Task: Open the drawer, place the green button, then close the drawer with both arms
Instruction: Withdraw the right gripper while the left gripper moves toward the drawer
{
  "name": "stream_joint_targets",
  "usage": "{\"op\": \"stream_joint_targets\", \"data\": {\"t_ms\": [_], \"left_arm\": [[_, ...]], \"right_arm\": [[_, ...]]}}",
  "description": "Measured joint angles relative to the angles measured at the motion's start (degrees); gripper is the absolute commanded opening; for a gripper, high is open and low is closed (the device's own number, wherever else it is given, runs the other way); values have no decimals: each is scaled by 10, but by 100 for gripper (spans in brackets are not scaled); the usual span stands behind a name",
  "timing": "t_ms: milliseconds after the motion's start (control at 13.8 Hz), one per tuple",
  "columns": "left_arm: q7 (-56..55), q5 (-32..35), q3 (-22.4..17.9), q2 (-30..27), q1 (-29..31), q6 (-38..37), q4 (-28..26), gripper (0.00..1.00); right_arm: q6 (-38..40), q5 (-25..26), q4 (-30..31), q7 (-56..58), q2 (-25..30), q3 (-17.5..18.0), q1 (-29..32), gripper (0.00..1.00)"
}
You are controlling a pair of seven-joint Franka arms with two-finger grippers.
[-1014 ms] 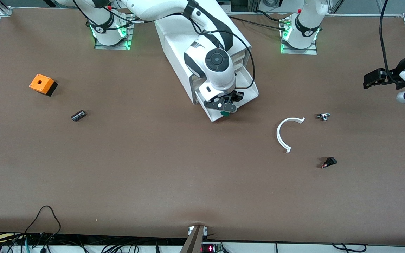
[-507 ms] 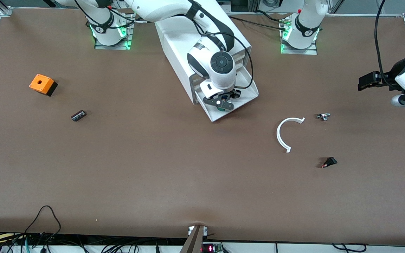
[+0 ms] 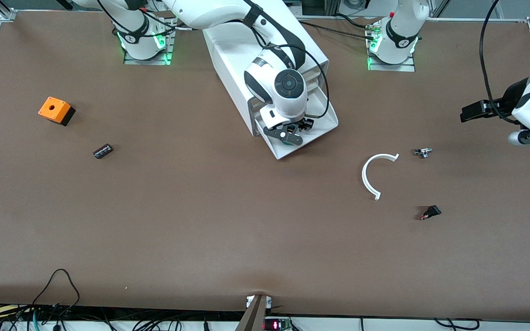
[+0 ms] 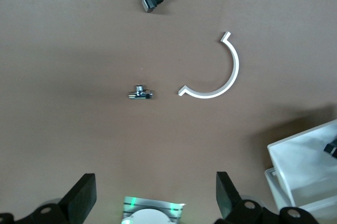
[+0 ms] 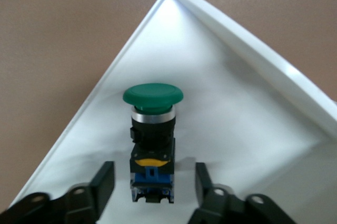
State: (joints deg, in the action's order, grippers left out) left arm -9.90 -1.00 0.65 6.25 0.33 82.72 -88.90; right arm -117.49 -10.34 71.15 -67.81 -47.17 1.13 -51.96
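Observation:
The drawer (image 3: pixel 325 129) is the lowest white tray of the cabinet (image 3: pixel 233 50) and stands pulled out. The button (image 3: pixel 287 141) lies on its side on the drawer floor (image 5: pixel 237 103); its green cap (image 5: pixel 152 96) points toward the drawer's front corner. My right gripper (image 3: pixel 292 133) hangs low over the drawer, open, its fingers (image 5: pixel 102 184) on either side of the button's blue end with gaps. My left gripper (image 3: pixel 469 112) is open and empty in the air over the left arm's end of the table; it shows in the left wrist view (image 4: pixel 152 203).
A white C-shaped strip (image 3: pixel 370 177), a small metal fitting (image 3: pixel 423 152) and a small black part (image 3: pixel 430 212) lie toward the left arm's end. An orange cube (image 3: pixel 54 110) and a dark stubby cylinder (image 3: pixel 103 151) lie toward the right arm's end.
My right gripper has come down with the button to the drawer floor and opened to release it. My left gripper has drifted a little toward the middle of the table.

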Motion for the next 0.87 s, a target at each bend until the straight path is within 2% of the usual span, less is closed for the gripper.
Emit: {"op": "stream_joint_targets", "data": {"t_ms": [145, 362, 580, 870], "left_arm": [[-40, -3, 14, 9, -3, 12, -2, 100], [-98, -3, 37, 24, -7, 41, -11, 100], [-133, -3, 56, 36, -8, 81, -31, 100], [-203, -3, 96, 63, -8, 129, -43, 100]], "right_arm": [[2, 0, -4, 0, 12, -11, 0, 100], [39, 1, -30, 52, 52, -56, 16, 100], [89, 0, -37, 169, 107, -115, 62, 100], [176, -25, -37, 382, 162, -133, 170, 100]]}}
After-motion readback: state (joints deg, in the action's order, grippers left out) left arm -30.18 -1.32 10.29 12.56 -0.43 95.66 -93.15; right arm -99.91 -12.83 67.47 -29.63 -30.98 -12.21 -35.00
